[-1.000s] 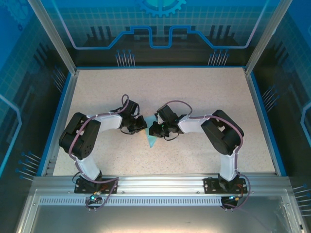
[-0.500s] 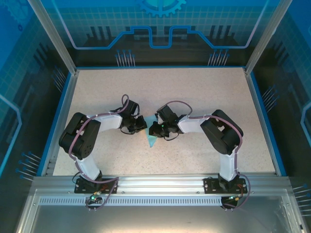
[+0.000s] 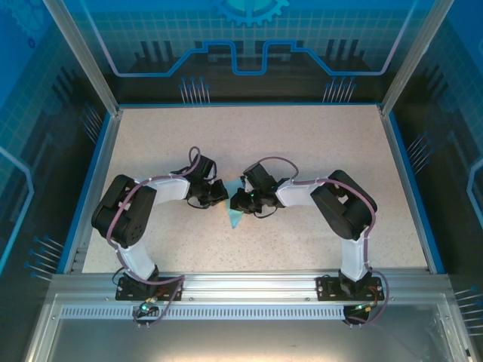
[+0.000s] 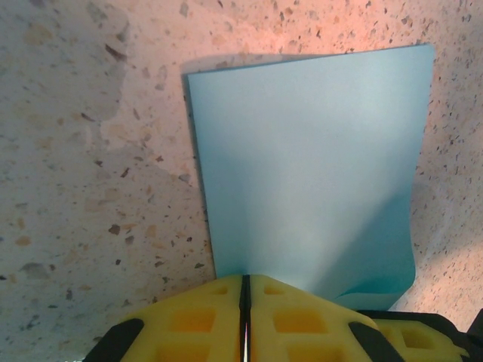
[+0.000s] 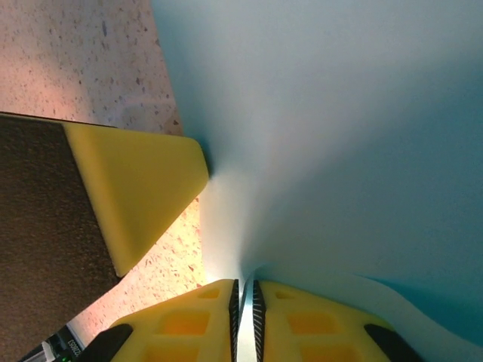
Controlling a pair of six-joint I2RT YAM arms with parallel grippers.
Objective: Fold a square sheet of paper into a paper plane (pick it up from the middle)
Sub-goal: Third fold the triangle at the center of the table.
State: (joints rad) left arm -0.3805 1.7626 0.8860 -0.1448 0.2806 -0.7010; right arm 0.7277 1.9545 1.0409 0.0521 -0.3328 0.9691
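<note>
The paper [image 3: 235,217] is thin, plain light blue and uncreased on the faces that show. It sits near the middle of the table [image 3: 317,151]. From above, a narrow wedge of it tapers toward the near edge. The left gripper [image 4: 244,283] pinches one edge, with the sheet stretching away as a flat panel (one near corner curls). The right gripper [image 5: 243,285] is slightly open around another edge, where the paper bows.

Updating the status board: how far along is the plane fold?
Done: pickup. The left gripper is shut on the paper; the right gripper is slightly open around it.
In hand: the paper is held by the left gripper. One corner in the left wrist view shows a second layer, so possibly a first fold.
Left: that view shows a plain rectangle with no nose or wings, so most folds likely remain.
</note>
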